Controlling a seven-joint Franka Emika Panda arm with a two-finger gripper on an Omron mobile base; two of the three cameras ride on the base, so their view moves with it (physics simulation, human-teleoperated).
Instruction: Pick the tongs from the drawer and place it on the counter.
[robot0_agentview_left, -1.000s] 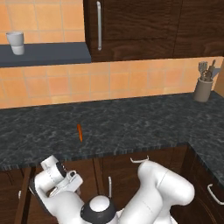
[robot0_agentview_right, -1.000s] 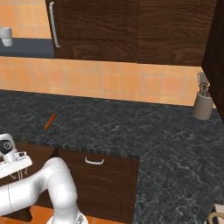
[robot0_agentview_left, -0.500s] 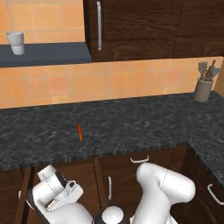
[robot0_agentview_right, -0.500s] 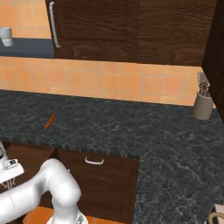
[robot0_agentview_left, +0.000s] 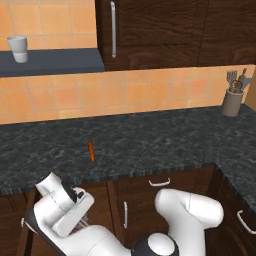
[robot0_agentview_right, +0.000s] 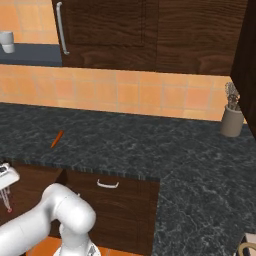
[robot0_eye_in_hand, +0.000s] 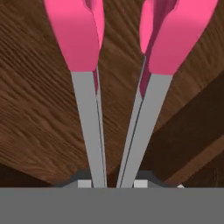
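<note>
On counter (robot0_agentview_left: 150, 140): orange stick (robot0_agentview_left: 91, 151); utensil holder (robot0_agentview_left: 231, 101) far right.

You will find no text, label, brand, number or sign to read anywhere in these views.
</note>
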